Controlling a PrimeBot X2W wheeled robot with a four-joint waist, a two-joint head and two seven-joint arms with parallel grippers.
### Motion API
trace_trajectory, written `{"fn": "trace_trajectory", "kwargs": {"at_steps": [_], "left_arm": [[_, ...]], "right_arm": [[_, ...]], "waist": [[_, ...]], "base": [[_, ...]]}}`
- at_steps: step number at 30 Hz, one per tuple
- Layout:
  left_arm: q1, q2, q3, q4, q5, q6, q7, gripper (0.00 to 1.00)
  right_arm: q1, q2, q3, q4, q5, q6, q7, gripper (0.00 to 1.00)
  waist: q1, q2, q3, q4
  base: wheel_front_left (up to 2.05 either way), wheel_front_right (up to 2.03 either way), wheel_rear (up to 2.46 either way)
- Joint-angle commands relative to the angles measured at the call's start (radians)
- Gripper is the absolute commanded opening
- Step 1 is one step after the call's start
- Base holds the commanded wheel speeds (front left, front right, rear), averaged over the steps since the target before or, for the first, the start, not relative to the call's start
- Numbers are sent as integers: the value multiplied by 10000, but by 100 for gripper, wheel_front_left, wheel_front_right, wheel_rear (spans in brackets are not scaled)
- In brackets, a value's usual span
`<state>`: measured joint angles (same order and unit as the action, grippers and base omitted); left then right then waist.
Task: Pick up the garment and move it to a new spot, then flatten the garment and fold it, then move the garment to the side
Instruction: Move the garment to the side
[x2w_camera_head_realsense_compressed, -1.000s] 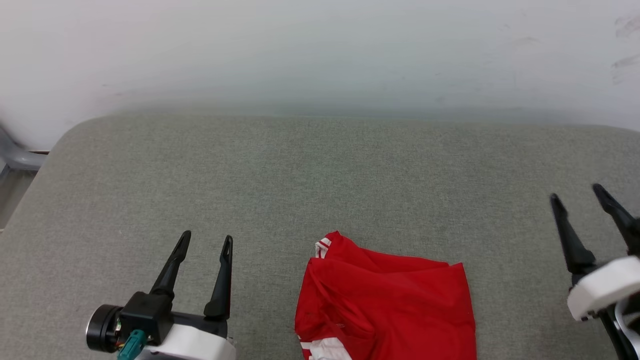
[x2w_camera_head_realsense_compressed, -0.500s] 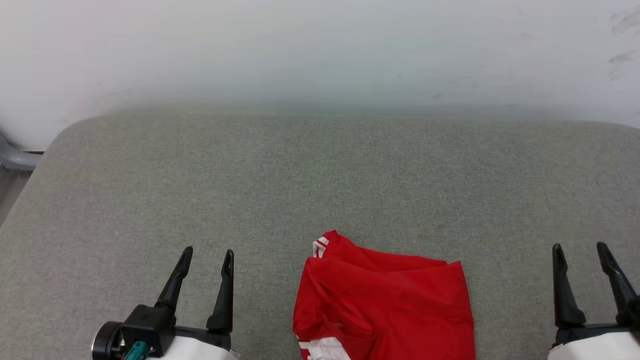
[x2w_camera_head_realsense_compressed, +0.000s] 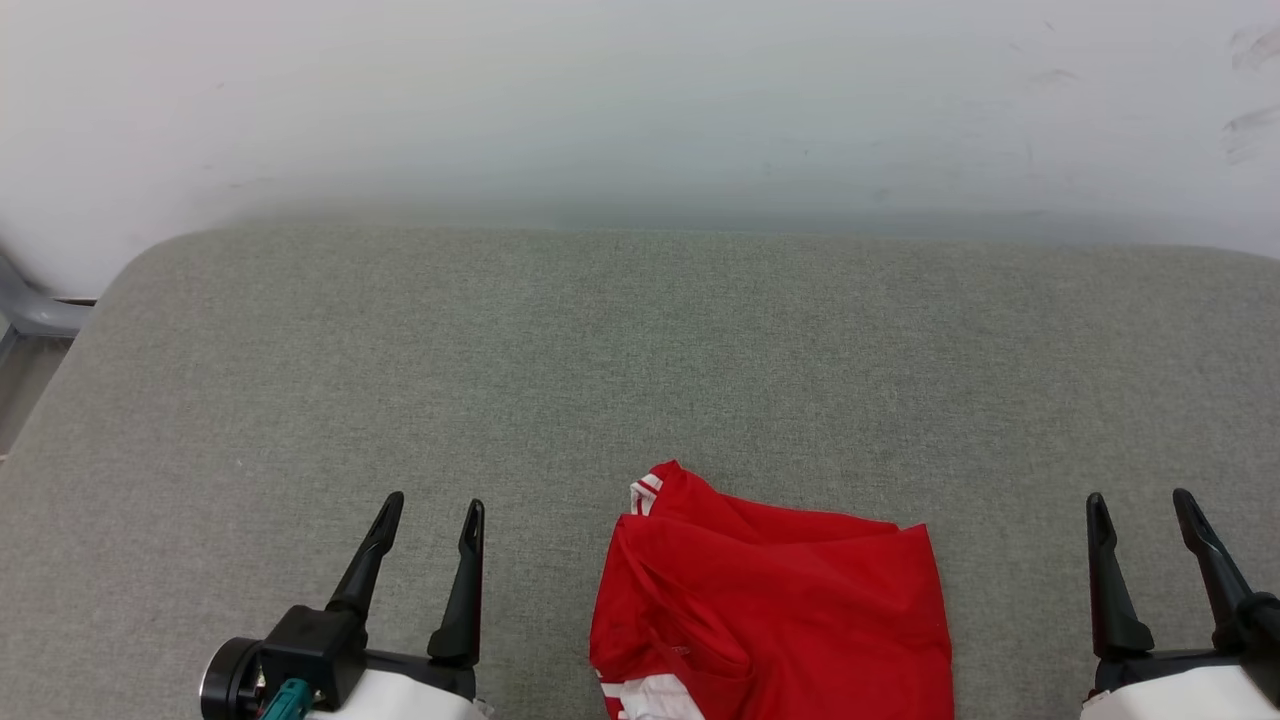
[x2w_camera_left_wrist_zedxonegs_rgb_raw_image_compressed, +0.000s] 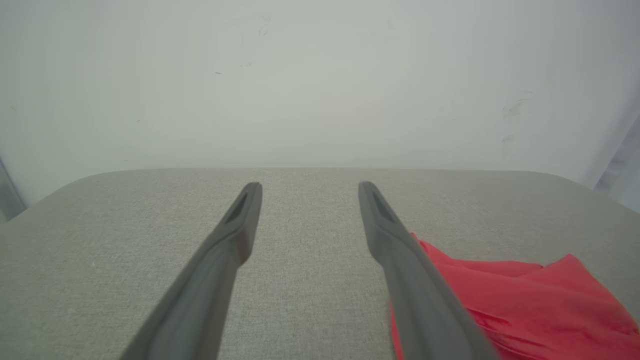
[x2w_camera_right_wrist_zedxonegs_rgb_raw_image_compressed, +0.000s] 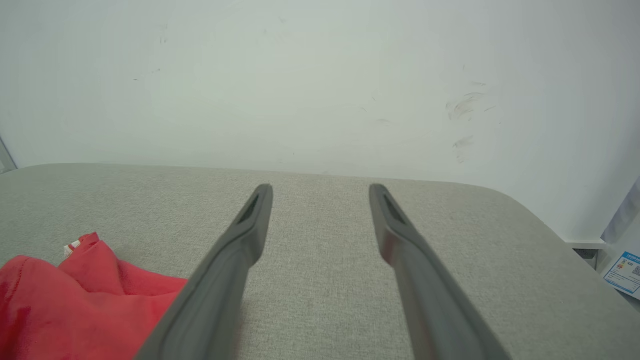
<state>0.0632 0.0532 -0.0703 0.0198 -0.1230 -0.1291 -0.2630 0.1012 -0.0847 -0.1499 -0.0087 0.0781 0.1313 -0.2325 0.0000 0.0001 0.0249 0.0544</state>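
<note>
Garment folded compact, lying on grey cushion at near edge, between grippers, touching neither. Left gripper and right gripper spread wide, empty. Probable step: move aside. Next: pinch all layers at folded edge, shift without unfolding.

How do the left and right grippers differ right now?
The left gripper leans its fingers right in the head view; the right gripper leans them left. The left gripper stands well in from the side edge; the right gripper stands close to it. Both are open, empty, flanking the garment.
</note>
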Motion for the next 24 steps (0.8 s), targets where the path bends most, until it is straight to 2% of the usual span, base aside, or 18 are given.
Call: {"fn": "trace_trajectory", "kwargs": {"at_steps": [1, 12, 15, 18, 24], "left_arm": [[-80, -9, -17, 12, 26, -21, -21, 100], [-41, 55, -96, 28, 53, -22, -21, 100], [-93, 70, -129, 15, 68, -22, -21, 100], [-131, 67, -205, -52, 109, -22, -21, 100], [-187, 66, -325, -95, 164, -23, -21, 100]], "right_arm": [[-111, -20, 12, 32, -2, -12, -25, 100], [-94, -21, 36, 203, 134, -12, 169, 100], [-88, -74, 191, 241, 497, -11, 753, 100], [-81, -408, 556, 132, 948, -14, 2196, 100], [46, -977, 1291, -830, 2472, -9, 6772, 100]], "waist": [[0, -1, -5, 5], [0, -1, -54, 44], [0, -1, 13, 87], [0, -1, 91, 126], [0, -1, 294, 212]], "base": [[0, 0, 0], [0, 0, 0], [0, 0, 0], [0, 0, 0], [0, 0, 0]]}}
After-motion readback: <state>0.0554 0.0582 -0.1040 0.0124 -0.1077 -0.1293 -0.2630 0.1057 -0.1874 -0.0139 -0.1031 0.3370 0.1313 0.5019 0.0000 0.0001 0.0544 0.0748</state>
